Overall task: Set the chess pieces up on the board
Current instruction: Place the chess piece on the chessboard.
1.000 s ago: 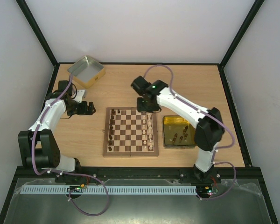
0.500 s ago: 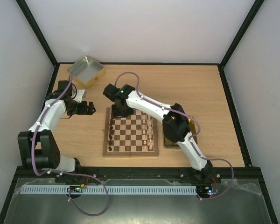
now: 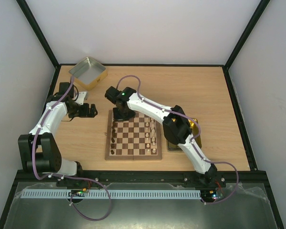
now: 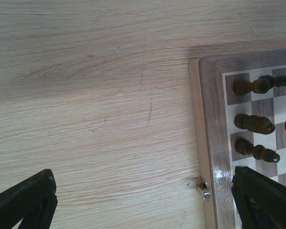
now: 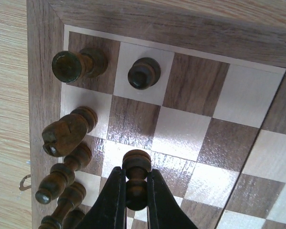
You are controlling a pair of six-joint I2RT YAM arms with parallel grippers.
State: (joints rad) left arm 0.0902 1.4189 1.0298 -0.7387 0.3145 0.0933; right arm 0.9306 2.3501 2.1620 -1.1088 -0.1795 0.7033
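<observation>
Dark brown turned-wood pawn [image 5: 136, 164], glossy with a round head, is pinched upright between the black right fingers [image 5: 110, 202], set narrow around its stem. It sits over the squares near a corner of the board [image 5: 44, 71]; can't tell if it touches. The board is shiny, with walnut and tan checks and a brown rim. Other dark chess pieces [image 5: 66, 131] line the edge file beside it. Left fingers [image 4: 24, 202], black and wedge-shaped, are spread wide and hold nothing, over bare desk just beside the board's rim and its small metal clasp [image 4: 205, 191]. Cream pieces [image 3: 153, 136] stand on the board's opposite side. Yellow-gold tin [image 3: 194, 125] sits right of the board, mostly hidden by the right arm, contents unclear. Silver tin [image 3: 88, 71] sits at the far-left corner of the desk. Light wood-grain desk [image 3: 205, 86], pale walls, black frame posts.
</observation>
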